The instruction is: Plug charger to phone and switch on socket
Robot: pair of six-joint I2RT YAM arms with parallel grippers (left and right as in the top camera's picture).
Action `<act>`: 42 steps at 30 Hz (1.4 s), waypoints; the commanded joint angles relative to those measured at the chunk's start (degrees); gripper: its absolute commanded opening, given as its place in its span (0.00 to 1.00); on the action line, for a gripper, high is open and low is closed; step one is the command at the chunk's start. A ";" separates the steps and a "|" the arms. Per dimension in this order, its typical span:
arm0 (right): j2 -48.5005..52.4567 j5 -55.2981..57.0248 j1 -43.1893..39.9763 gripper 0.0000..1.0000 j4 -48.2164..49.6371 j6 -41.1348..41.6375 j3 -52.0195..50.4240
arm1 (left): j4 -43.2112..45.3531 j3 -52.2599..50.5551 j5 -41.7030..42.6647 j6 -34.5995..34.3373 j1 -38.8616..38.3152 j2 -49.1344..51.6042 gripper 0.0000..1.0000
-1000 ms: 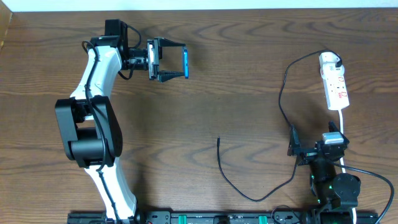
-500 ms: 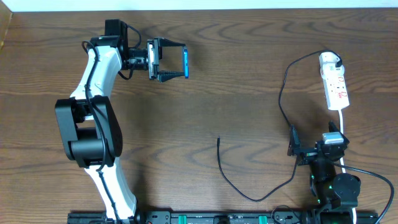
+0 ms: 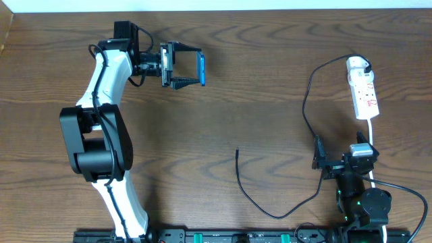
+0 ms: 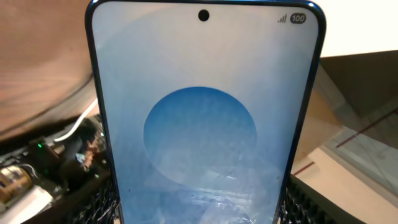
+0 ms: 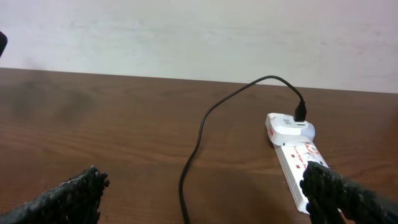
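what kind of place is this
Probably a robot lab or test bench, not a home: two robot arms mounted at the edge of a wooden table, a plain pale wall behind, with a phone, charger and power strip as props.

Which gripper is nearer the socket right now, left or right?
Right. The right gripper stands open just short of the socket, on the robot's near side of it. The left gripper, holding the phone, is far across the table.

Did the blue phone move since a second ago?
No. In the overhead view the phone sits just as far left of the socket as before.
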 commanded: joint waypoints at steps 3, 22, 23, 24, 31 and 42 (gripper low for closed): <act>-0.46 0.26 0.15 0.99 -0.24 0.81 -0.07 | 0.04 0.20 -4.42 4.22 0.17 -2.78 0.07; -0.46 0.28 0.15 0.99 0.42 0.79 -0.07 | -1.95 0.17 -34.23 8.63 -3.61 -2.78 0.07; -0.46 0.33 0.15 0.99 0.94 0.76 -0.07 | -1.92 0.17 -34.23 8.81 -3.82 -2.78 0.07; -0.46 0.26 0.15 0.99 0.98 0.79 -0.07 | -1.90 0.17 -34.27 8.90 -4.07 -2.78 0.07; -0.46 0.26 0.15 0.99 0.31 0.79 -0.07 | -2.19 0.17 -35.28 9.51 -4.52 -2.78 0.07; -0.46 -4.46 0.15 0.99 9.70 3.96 -0.07 | -2.34 0.17 -35.28 9.51 -4.52 -2.78 0.07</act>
